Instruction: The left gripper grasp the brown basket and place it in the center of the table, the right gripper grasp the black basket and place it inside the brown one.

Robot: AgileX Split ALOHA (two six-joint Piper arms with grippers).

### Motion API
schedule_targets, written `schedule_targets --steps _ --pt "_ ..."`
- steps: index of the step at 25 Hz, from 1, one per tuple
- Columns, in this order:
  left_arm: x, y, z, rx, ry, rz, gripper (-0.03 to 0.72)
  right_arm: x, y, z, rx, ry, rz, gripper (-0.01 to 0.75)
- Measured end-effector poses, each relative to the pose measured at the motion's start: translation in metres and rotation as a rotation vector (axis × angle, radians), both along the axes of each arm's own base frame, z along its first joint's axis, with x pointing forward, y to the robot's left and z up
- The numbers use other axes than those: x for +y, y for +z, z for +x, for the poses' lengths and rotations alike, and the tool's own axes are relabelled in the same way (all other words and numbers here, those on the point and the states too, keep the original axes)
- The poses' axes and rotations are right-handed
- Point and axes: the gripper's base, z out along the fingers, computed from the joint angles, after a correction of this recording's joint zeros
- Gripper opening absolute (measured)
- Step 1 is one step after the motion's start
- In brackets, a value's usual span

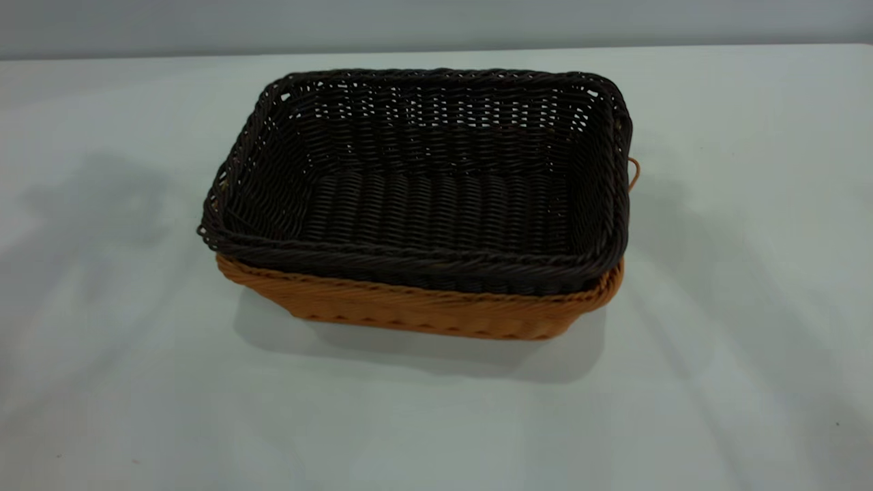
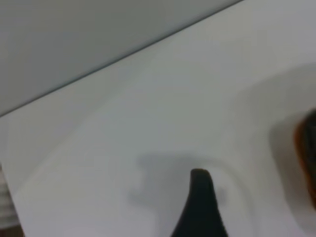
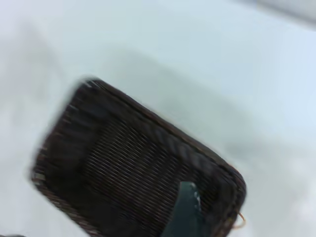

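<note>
- We see the black basket (image 1: 436,198) nested inside the brown basket (image 1: 423,314), in the middle of the counter (image 1: 102,382).
- The left end effector (image 2: 200,207) hangs over bare counter beside the baskets; the right end effector (image 3: 182,212) above them.
- Released or clenched, we cannot tell.

A bare test bench: plain white table (image 1: 136,409) against a blank grey wall (image 1: 436,20).

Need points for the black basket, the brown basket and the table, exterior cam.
black basket (image 1: 436,211): exterior view, on its woven floor.
brown basket (image 1: 423,310): exterior view, on its near side wall below the black rim.
table (image 1: 136,382): exterior view, on bare surface at near left.
</note>
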Motion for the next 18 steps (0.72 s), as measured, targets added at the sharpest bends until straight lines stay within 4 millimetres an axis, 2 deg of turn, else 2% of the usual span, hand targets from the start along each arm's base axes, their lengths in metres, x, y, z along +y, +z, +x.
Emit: schedule_targets --steps 4,8,10,12,18 --pt "0.000 0.031 -0.042 0.003 0.014 -0.016 0.519 -0.013 0.066 -0.062 -0.153 0.030 0.112 0.572" --pt "0.001 0.062 -0.076 -0.087 0.071 -0.065 0.519 -0.026 0.108 -0.123 -0.283 0.062 0.163 0.572" --pt "0.002 0.075 -0.093 -0.128 0.112 -0.104 0.519 -0.033 0.114 -0.152 -0.310 0.075 0.179 0.572" --pt "0.002 0.088 -0.112 -0.171 0.151 -0.145 0.519 -0.043 0.111 -0.183 -0.315 0.077 0.183 0.572" --pt "0.003 0.119 -0.169 -0.302 0.205 -0.223 0.519 -0.070 0.070 -0.261 -0.290 0.078 0.173 0.572"
